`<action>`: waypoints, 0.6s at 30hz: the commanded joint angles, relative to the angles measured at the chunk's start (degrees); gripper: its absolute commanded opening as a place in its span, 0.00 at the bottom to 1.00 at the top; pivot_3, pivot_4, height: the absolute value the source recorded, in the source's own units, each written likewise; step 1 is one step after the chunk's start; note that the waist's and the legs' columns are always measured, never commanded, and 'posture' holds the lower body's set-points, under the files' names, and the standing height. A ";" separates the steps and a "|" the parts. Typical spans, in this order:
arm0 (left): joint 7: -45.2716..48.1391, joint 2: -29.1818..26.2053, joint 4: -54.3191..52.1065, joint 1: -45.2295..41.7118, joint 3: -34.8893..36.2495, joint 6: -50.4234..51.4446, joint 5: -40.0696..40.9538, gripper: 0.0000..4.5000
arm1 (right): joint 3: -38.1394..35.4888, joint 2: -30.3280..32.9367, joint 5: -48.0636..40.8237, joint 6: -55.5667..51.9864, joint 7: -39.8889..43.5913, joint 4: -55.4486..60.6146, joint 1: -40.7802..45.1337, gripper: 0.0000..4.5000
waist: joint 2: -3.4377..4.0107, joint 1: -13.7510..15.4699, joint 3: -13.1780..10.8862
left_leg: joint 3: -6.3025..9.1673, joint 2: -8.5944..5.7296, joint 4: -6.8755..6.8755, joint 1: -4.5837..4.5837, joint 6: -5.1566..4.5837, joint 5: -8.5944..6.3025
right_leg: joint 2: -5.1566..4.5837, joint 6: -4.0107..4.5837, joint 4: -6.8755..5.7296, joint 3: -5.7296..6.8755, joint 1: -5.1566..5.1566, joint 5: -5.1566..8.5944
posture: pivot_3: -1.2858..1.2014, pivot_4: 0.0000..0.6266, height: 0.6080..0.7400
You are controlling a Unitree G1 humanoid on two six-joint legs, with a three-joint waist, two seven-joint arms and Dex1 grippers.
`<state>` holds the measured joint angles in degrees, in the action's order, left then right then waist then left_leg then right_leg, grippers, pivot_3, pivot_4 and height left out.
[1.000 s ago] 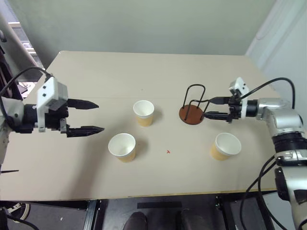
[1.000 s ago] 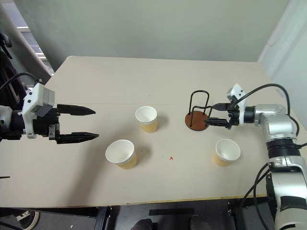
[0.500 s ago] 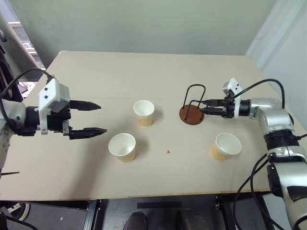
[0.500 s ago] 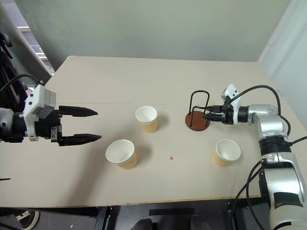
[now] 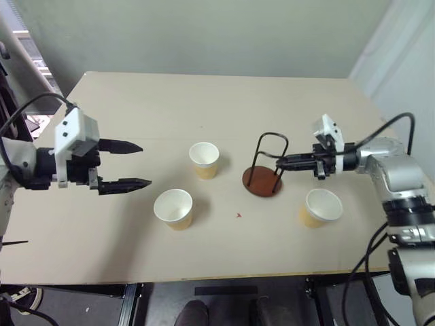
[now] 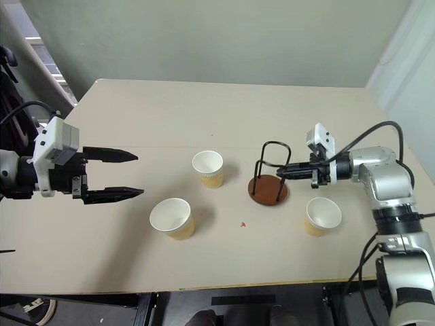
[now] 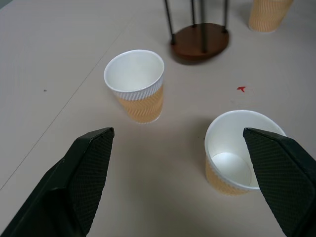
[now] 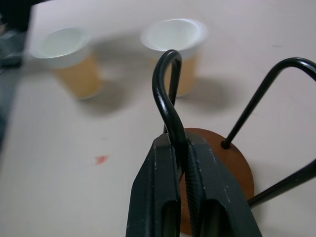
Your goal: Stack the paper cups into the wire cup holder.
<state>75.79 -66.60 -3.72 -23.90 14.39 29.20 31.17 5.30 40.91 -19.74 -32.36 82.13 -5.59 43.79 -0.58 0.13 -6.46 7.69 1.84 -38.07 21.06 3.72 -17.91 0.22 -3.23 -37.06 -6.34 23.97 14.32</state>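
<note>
- Taking the wire cup holder point(image 5: 264, 170) as my landmark, my left claw point(image 5: 124, 165) hangs far to its left, over the left side of the tabletop point(image 5: 136, 109), fingers spread wide with nothing between them.
- Bare tabletop lies open between that claw and the two nearest paper cups.
- One paper cup point(image 5: 172, 208) stands upright left of the holder and nearer my edge; a second paper cup point(image 5: 204, 160) stands upright just left of the holder, apart from it.
- Both are tan with a ribbed pattern outside, white inside, with rolled white rims.
- A small red mark point(image 5: 238, 215) sits on the tabletop in front of the holder.
- The holder stands near the tabletop's middle, thin black wire loops rising from a round reddish-brown base point(image 6: 267, 189).
- My right claw point(image 8: 180, 163) reaches in from the holder's right, clenched on one upright wire loop.
- A third paper cup point(image 5: 319, 207) stands right of the holder, towards the near edge, below my right arm.
</note>
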 commanded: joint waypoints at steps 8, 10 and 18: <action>2.38 -1.16 -3.69 -1.49 -0.45 0.67 1.77 1.00 | 6.00 -0.19 -2.23 -2.41 -4.17 20.29 -5.47 0.00 | -0.02 -0.12 0.01 | 0.10 0.05 -0.10 -0.04 0.00 0.00 | 0.12 -0.06 -0.02 -0.03 -0.04 -0.04 | 0.52 0.24 1.00; 3.10 -1.62 -4.48 -1.50 -0.37 0.92 2.13 1.00 | 6.88 -0.27 -2.35 -2.16 -4.64 21.12 -5.67 0.00 | -0.02 -0.12 0.01 | 0.12 0.06 -0.10 -0.04 0.00 -0.01 | 0.12 -0.07 -0.02 -0.02 -0.04 -0.04 | 0.52 0.24 1.00; 6.13 -4.15 -10.83 3.26 2.05 3.77 5.25 1.00 | 9.93 -0.20 -3.49 -1.66 -4.34 24.40 -6.53 0.00 | -0.03 -0.17 0.02 | 0.10 0.06 -0.08 -0.04 0.00 -0.01 | 0.34 -0.07 -0.01 -0.06 -0.04 -0.04 | 0.52 0.24 1.00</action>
<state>81.43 -69.44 -12.77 -20.87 13.69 32.47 35.04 15.60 40.54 -22.29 -34.79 77.63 16.48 36.69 -0.61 -0.04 -6.44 7.79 1.91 -38.15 21.02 3.72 -17.91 0.58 -3.30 -37.06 -6.41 23.93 14.27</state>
